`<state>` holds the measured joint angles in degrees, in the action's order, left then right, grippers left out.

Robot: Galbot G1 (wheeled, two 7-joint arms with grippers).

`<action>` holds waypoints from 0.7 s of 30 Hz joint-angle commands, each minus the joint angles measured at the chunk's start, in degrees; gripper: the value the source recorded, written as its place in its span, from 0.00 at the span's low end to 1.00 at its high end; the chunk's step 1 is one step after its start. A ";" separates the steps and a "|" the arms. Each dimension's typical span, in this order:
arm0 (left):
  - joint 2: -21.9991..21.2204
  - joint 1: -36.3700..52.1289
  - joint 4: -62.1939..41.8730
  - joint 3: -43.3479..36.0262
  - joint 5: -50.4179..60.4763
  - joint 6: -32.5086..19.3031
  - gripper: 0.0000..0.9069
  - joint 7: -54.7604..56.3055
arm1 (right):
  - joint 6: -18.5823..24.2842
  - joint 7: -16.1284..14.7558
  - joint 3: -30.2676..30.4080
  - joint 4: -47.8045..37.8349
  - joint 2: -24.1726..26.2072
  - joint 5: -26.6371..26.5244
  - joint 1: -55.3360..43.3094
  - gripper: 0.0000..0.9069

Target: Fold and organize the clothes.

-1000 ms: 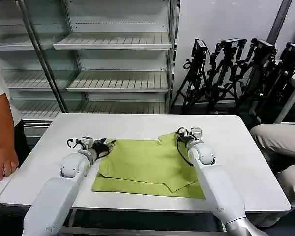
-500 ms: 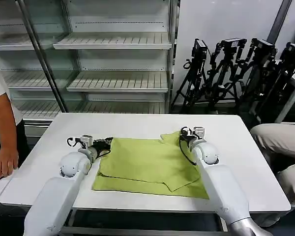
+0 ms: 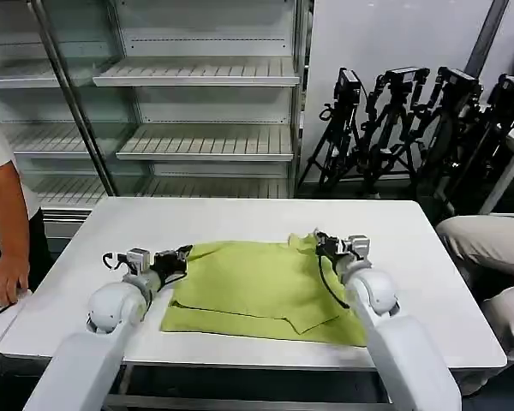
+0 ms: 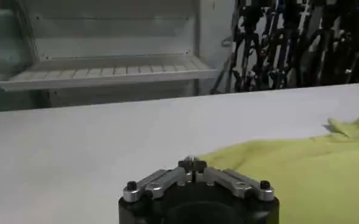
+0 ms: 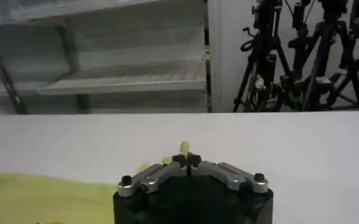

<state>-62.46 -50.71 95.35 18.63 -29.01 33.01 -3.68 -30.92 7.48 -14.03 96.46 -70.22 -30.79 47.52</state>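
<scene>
- T-shirt [image 3: 257, 287], lime yellow-green, lay partly folded in the middle of the white table [image 3: 240, 218], its far edge doubled over toward the robot and one sleeve flap lying across the near right part.
- Left gripper [image 3: 178, 257] was raised at the shirt's far left corner; in the left wrist view its fingers were pressed together, with the cloth edge [image 4: 301, 176] just beside them. Whether any fabric was pinched there could not be told.
- Right gripper [image 3: 323, 247] was at the far right corner, fingers clenched, a scrap of yellow-green fabric [image 5: 184, 148] poking up at the tips, so it looked to be gripping the shirt.
- Risk, as a judgement: if only one side truly held cloth, pulling would skew the fold and bunch the thin fabric.
- A shallow pinch could slip and drop the corner mid-fold.
- A person's hand [image 3: 7, 281] rested at the table's left edge, well apart from the shirt.
</scene>
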 commanded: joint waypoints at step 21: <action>1.31 -11.58 12.77 6.21 -0.11 -0.58 0.01 -0.25 | -0.31 -0.39 -7.35 16.87 5.54 3.50 16.22 0.00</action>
<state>-61.47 -60.68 106.55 24.12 -29.12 32.38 -3.90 -31.13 7.62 -19.88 111.15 -65.52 -28.25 61.29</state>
